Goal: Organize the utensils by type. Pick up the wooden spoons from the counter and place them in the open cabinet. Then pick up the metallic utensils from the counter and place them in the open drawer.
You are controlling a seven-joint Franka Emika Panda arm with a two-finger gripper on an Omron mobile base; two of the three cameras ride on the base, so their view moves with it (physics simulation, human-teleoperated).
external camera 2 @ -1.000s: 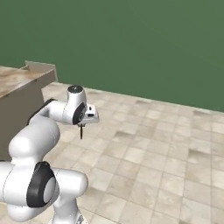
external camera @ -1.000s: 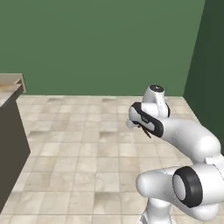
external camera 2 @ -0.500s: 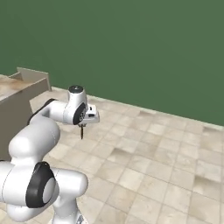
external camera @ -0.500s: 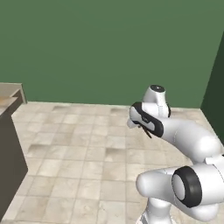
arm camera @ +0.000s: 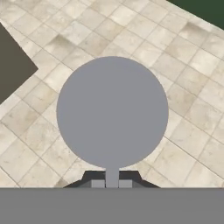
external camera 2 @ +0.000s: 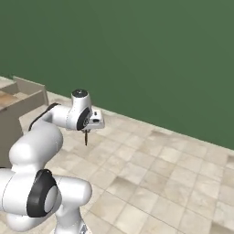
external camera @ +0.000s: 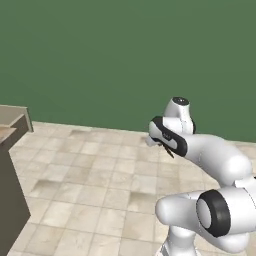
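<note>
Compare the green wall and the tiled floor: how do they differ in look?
The green wall is one plain, even dark green with no pattern, while the tiled floor is pale beige, marbled with brownish patches. The wall shows no seams; the floor is cut by thin lines into square tiles. The wall stands upright behind the arm; the floor lies flat under it. Both are bare in this part of the room.

Round grey-headed metallic utensil (arm camera: 112, 113) is held roughly level over tiled floor, its neck sitting pinched between end effector (arm camera: 112, 183) fingertips; thin dark handle.
</note>
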